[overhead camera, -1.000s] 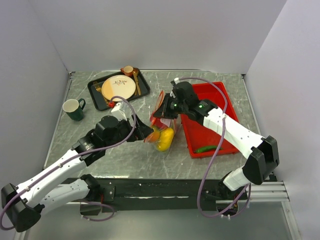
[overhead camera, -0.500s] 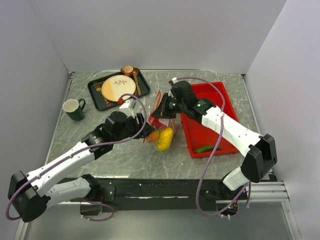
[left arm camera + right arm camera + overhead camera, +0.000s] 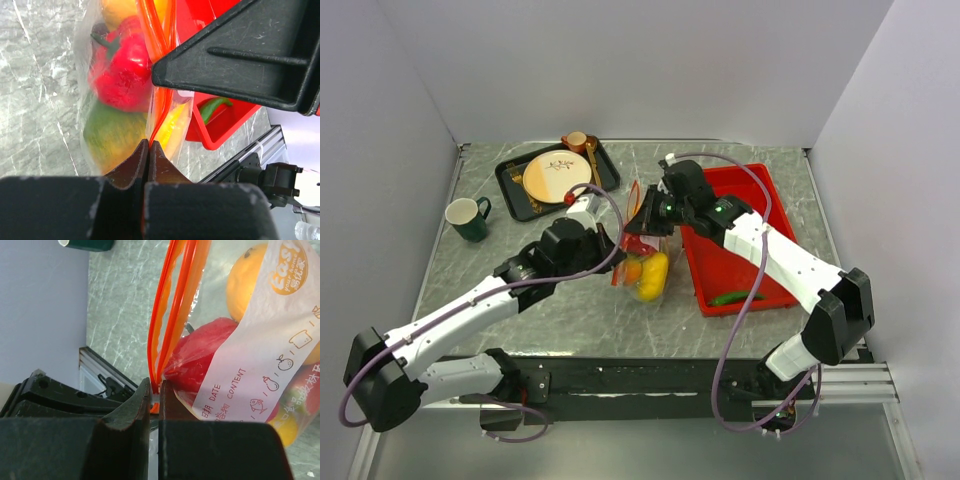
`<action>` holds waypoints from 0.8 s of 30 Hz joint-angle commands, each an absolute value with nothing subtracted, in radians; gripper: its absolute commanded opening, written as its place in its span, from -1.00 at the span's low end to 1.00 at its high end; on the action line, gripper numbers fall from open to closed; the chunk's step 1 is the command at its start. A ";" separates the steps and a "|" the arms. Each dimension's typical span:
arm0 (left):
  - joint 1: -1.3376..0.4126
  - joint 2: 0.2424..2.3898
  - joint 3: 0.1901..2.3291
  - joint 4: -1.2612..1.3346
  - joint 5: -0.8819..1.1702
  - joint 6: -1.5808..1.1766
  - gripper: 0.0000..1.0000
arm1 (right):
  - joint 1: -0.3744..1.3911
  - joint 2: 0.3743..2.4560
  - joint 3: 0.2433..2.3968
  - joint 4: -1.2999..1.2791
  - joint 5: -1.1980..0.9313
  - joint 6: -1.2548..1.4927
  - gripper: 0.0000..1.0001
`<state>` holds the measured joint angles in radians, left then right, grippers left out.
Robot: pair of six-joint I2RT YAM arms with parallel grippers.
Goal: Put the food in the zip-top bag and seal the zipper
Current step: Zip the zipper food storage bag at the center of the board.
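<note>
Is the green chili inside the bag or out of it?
Out. The green chili lies in the red tray, apart from the zip-top bag, which holds the other fruit.

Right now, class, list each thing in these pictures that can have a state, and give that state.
bag: held at its mouth, red pepper and fruit inside.
zipper: strips apart near the right claw, not sealed.
left claw: shut on the zipper.
right claw: shut on the zipper.
green chili: lying in the red tray, outside the bag.
mug: upright on the table.
</note>
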<state>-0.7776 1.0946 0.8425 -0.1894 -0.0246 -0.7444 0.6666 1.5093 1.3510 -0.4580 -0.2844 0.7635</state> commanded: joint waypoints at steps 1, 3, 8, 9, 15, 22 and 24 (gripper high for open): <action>-0.788 1.046 0.893 -0.199 -0.066 -0.739 -0.99 | 0.646 1.482 1.437 -0.443 -0.249 0.747 -1.00; -0.788 1.025 0.887 -0.207 -0.072 -0.741 -0.98 | 0.638 1.482 1.450 -0.445 -0.242 0.747 -1.00; -0.788 0.988 0.865 -0.225 -0.080 -0.759 -0.99 | 0.617 1.490 1.474 -0.463 -0.235 0.742 -1.00; -0.788 0.979 0.864 -0.230 -0.081 -0.762 -0.99 | 0.612 1.489 1.476 -0.463 -0.232 0.741 -1.00; -0.788 0.942 0.851 -0.276 -0.101 -0.761 -0.98 | 0.588 1.483 1.470 -0.462 -0.227 0.744 -1.00; -0.788 0.910 0.835 -0.314 -0.097 -0.756 -0.98 | 0.557 1.468 1.440 -0.448 -0.213 0.755 -1.00; -0.788 0.896 0.827 -0.322 -0.092 -0.761 -0.98 | 0.549 1.468 1.440 -0.453 -0.210 0.756 -1.00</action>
<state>-0.7834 0.9546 0.8413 -0.2607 -0.0868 -0.7536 0.6056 1.5089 1.4151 -0.5026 -0.3153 0.7681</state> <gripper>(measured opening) 0.024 0.080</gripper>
